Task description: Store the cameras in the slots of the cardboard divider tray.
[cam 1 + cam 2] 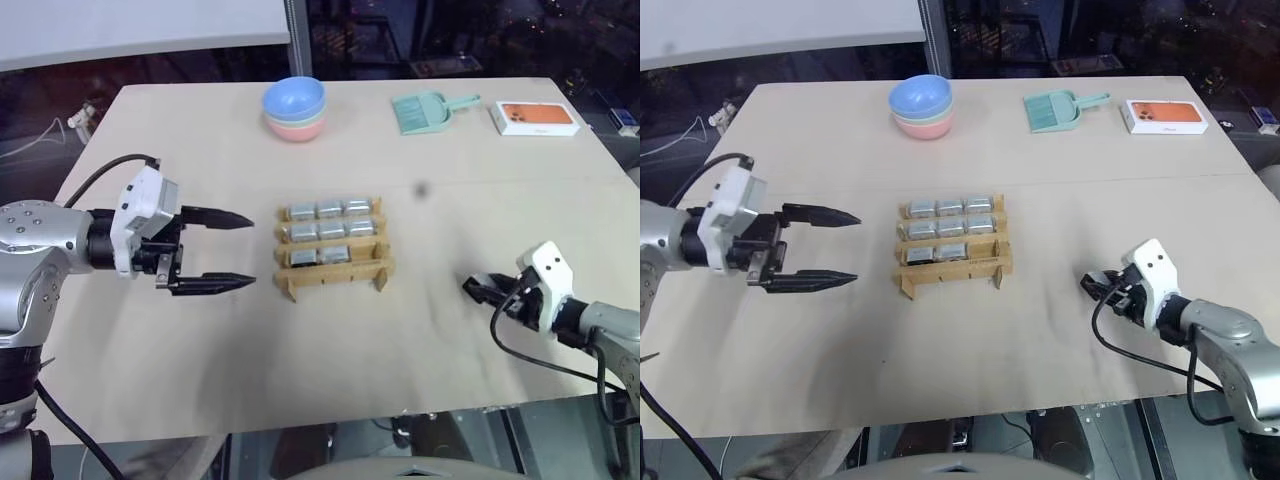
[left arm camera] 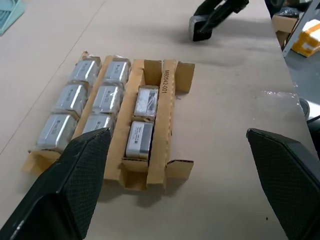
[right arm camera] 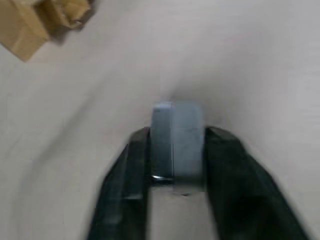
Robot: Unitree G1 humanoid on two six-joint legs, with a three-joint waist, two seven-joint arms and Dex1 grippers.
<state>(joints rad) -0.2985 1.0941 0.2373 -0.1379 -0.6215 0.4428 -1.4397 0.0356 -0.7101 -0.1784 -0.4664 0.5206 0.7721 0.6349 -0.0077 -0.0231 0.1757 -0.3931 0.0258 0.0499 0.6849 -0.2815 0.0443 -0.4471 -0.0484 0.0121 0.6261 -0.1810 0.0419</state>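
Cardboard divider tray (image 1: 332,248) sits mid-worktop (image 1: 200,380) holding 8 cameras (image 1: 329,209), 1 slot free. Well right of the tray, the right end effector (image 3: 175,150) grips the 9th camera (image 3: 176,142), probably for that slot. Left of the tray, the left end effector (image 1: 228,251) hangs wide open.

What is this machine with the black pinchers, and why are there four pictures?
It is a robot with two arms. Two pictures come from cameras on its head, looking down at a table. The other two come from cameras on its wrists. The left gripper is open and holds nothing. The right gripper is shut on one small grey camera. In the middle sits a cardboard tray with eight such cameras already in its slots and one slot free. At the far side lie stacked bowls, a teal dustpan and a white-and-orange box.
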